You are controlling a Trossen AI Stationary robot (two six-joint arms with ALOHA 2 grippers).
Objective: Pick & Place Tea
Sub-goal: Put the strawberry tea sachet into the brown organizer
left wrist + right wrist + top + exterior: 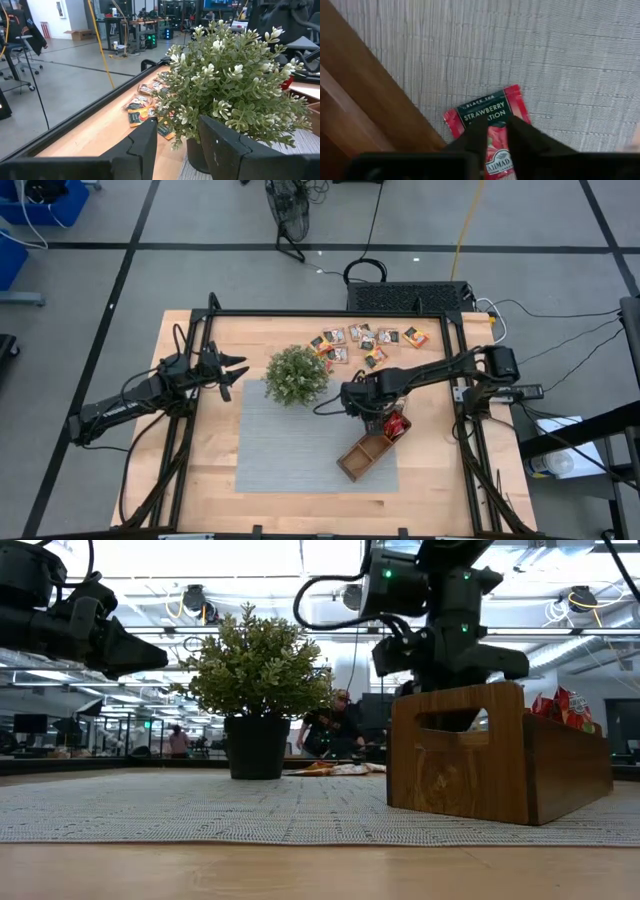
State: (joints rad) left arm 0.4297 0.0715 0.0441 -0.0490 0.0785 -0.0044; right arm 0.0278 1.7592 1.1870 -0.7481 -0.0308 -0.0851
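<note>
A red tea sachet lies flat on the grey mat beside the wooden tray. My right gripper points down over it, with a narrow gap between its fingers. In the high view this gripper hides that sachet. More red sachets sit in the tray's far compartment. Several loose sachets lie on the bare wood at the far edge. My left gripper waits open and level, left of the plant. My right gripper comes at the red sachet from above, its fingers standing over the sachet's middle, which shows in the gap between them. The sachet lies flat on the mat. I cannot tell whether the fingertips touch it.
A potted plant stands on the mat's far left corner, between my two arms. The tray lies slantwise on the mat's right side. A black frame borders the table. People move in the room behind the table.
</note>
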